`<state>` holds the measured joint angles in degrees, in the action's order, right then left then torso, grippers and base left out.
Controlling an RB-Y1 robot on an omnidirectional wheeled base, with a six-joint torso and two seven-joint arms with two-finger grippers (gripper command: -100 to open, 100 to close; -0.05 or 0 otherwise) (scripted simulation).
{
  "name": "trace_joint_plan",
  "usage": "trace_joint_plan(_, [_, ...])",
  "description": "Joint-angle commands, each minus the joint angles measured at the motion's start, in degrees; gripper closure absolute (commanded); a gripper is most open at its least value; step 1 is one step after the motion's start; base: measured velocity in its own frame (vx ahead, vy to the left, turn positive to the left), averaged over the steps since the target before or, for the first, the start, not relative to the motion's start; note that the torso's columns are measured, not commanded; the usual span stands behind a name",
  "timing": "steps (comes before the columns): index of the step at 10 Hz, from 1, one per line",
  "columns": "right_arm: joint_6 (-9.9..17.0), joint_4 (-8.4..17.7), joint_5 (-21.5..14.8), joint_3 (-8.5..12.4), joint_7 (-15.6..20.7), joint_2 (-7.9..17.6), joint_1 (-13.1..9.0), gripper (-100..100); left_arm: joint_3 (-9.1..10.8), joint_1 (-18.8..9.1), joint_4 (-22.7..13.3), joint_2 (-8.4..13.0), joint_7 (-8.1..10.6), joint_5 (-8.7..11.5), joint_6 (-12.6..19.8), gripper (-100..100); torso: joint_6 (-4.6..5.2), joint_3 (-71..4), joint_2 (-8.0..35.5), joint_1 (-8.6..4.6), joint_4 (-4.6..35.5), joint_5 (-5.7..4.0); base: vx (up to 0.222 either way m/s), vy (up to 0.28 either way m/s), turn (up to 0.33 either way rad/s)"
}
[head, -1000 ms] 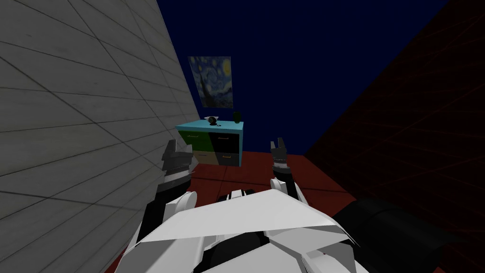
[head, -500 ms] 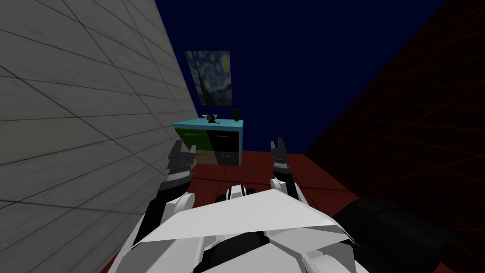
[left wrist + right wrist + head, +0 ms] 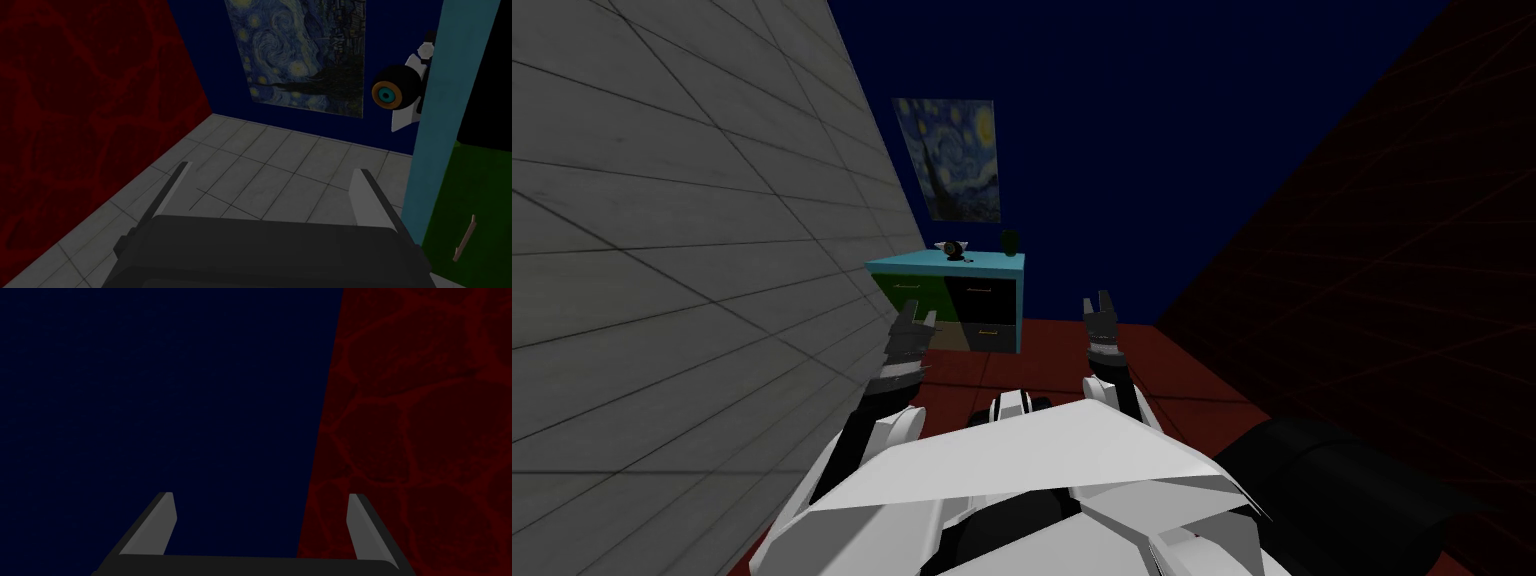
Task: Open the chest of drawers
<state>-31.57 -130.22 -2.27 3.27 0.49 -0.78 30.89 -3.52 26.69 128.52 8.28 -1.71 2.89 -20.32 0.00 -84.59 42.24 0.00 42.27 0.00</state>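
Note:
The chest of drawers (image 3: 957, 298) stands ahead against the dark blue wall, beside the grey tiled wall. It has a teal top and four drawer fronts, all shut: green, black, beige and dark grey, each with a small handle. My left gripper (image 3: 912, 322) is open, raised short of the chest's green and beige side. In the left wrist view its fingers (image 3: 364, 196) stand wide apart, with the chest's teal edge (image 3: 440, 125), the green drawer (image 3: 475, 210) and its handle (image 3: 465, 239) just off to one side. My right gripper (image 3: 1100, 303) is open and raised apart from the chest (image 3: 260, 513).
A grey tiled wall (image 3: 662, 250) runs close along my left arm. A dark red wall (image 3: 1362, 250) closes the right. A round ornament (image 3: 950, 248) and a dark vase (image 3: 1009, 240) sit on the chest, under a painting (image 3: 952, 160). Red floor (image 3: 1072, 350) lies ahead.
My left gripper has swung to the right, away from the tiled wall and nearer the chest. The whole view has shifted slightly, with the chest a little closer. The right arm is unchanged.

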Motion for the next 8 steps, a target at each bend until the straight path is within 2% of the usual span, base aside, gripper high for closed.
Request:
trace_joint_plan(1, [0.0, 0.0, 0.0, 0.0, 0.0, 0.0, 0.0, 0, -0.23, -1.2, -3.2, 1.3, 0.23, 0.0, -0.2, -100, 0.0, 0.0, 0.0, 0.02, 0.0, 0.0, 0.089, 0.028, -0.044])
trace_joint_plan(8, [0.0, 0.0, 0.0, 0.0, 0.0, 0.0, 0.0, 0, -1.11, -4.2, -11.0, 1.7, 0.56, -0.4, -0.4, -100, 0.0, 0.0, 0.1, -0.02, 0.0, -0.01, 0.082, 0.02, -0.043])
